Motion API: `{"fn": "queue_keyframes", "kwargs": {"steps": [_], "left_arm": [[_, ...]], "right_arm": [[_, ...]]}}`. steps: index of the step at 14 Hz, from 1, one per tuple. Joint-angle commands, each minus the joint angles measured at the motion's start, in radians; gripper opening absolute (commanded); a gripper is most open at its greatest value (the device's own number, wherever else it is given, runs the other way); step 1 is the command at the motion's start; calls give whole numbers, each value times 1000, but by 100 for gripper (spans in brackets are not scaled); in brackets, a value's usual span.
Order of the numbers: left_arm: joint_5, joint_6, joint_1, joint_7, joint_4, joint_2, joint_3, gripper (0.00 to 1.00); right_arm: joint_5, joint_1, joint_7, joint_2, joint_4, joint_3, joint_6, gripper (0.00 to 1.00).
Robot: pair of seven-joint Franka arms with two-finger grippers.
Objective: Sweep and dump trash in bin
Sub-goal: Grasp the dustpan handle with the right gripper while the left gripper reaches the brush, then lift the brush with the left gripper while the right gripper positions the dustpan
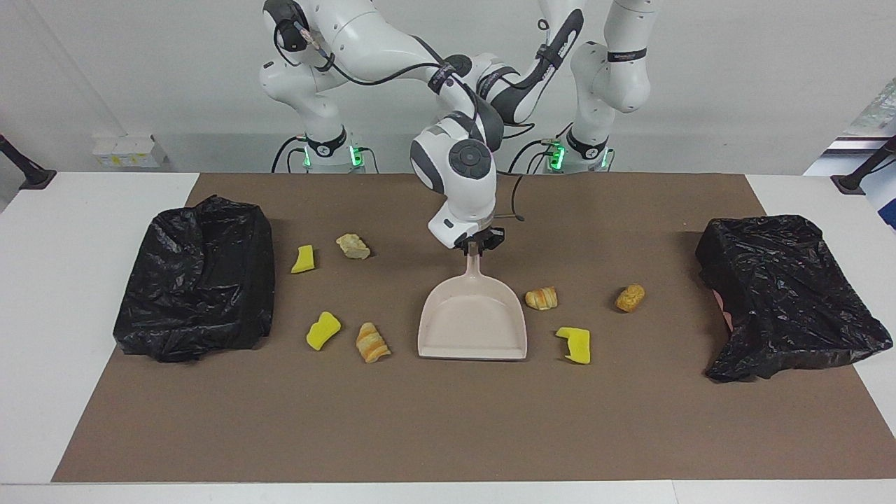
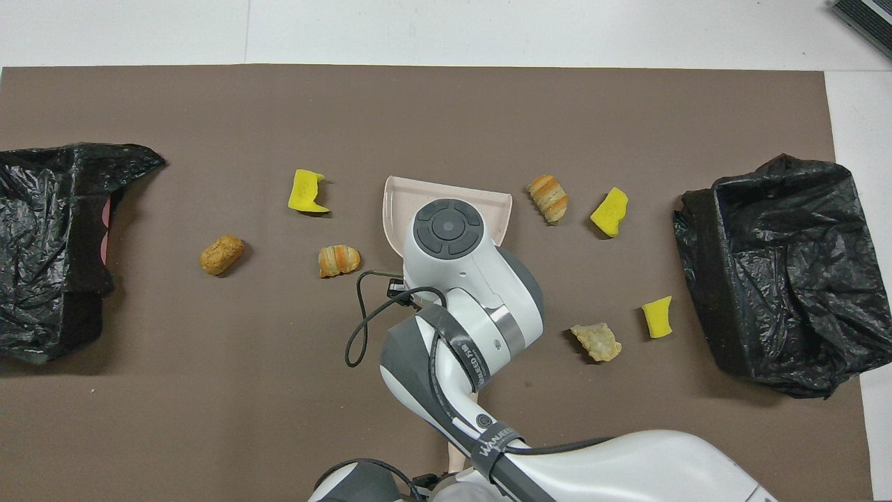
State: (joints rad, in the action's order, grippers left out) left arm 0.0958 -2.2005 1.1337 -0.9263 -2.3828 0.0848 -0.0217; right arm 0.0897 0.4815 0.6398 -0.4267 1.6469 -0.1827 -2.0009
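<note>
With my right gripper [image 1: 478,246] clamped on the dustpan [image 1: 472,325] handle at frame centre and my left gripper shut low down, sweeping the seven scattered scraps [image 1: 541,298] comes next.

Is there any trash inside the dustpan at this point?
No. The dustpan tray shows bare in the facing view; all seven trash pieces lie on the mat around it. From overhead the right arm covers most of the tray. The right gripper holds its handle.
</note>
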Motion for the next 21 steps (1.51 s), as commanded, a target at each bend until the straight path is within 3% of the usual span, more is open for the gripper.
{"fn": "queue_keyframes", "kwargs": {"steps": [1,3,6,14,17,21], "left_arm": [[7,88,-51,-12,-6,75,5,0],[-4,105,-64,-11,-30,95,3,0],[-11,111,-173,12,-49,105,3,0],[-96,254,-547,127,97,119,3,0],[-113,239,-704,138,94,105,5,0],[-168,161,-900,222,96,76,5,0]], "right_arm": [[-8,-61,-212,68,14,-1,2,0],[-8,-118,-403,95,14,-3,36,0],[-10,-179,-659,124,13,2,79,0],[-221,-199,-1288,143,30,-3,107,0],[-275,-222,-1545,125,28,-3,96,0],[-376,-218,-1683,77,-19,-3,97,0]]}}
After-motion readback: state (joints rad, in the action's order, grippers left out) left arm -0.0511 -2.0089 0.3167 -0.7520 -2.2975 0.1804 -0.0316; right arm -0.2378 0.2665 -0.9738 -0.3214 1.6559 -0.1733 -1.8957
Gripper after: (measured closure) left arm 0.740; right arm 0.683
